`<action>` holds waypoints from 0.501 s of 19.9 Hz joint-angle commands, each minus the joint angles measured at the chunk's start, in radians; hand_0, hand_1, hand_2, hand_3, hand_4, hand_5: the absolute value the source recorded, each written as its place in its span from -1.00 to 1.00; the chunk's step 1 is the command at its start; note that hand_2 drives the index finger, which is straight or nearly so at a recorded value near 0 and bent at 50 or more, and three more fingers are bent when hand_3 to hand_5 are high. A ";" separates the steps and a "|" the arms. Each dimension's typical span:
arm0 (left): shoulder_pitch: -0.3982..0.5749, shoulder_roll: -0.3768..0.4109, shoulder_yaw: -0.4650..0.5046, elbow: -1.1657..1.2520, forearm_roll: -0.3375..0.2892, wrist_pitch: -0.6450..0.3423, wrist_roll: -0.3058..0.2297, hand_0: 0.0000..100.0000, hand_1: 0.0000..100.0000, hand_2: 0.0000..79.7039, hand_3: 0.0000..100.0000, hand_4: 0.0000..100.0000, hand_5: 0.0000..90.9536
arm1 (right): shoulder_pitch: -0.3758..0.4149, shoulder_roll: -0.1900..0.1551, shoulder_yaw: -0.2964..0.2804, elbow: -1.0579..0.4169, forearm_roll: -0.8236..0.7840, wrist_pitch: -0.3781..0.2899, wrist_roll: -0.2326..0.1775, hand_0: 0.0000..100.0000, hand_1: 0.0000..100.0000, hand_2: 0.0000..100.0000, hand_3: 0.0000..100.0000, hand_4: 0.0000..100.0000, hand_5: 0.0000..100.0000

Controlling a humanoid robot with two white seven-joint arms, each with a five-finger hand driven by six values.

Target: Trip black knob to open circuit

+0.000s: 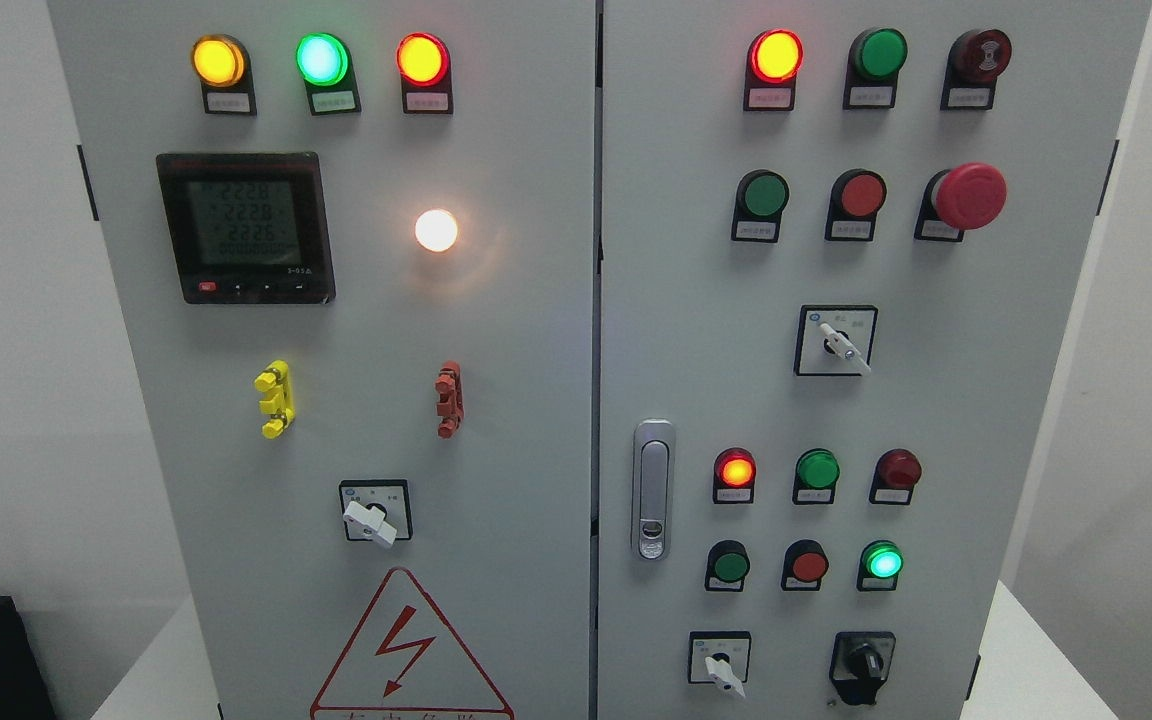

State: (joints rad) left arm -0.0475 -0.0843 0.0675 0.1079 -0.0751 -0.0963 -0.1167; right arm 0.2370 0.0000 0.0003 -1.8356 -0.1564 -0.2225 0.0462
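Grey cabinet [536, 400] faces me, black knob [864, 663] untouched at lower right; neither of my hands is in view, so everything remains.

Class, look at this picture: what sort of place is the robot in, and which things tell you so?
Probably an electrical control room or training lab. It faces a grey control cabinet with lit indicator lamps, a digital meter, a black knob and a high-voltage warning triangle.

No part of the robot visible.
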 commanded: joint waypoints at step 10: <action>0.000 0.000 0.000 -0.025 0.000 0.000 0.000 -0.76 -0.22 -1.00 -1.00 -1.00 -1.00 | 0.191 0.014 -0.022 -0.126 0.000 -0.090 0.017 -1.00 -1.00 -1.00 -1.00 -1.00 -1.00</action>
State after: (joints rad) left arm -0.0475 -0.0843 0.0675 0.1079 -0.0751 -0.0963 -0.1166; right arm 0.3573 0.0000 0.0000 -1.8982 -0.1565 -0.2881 0.0607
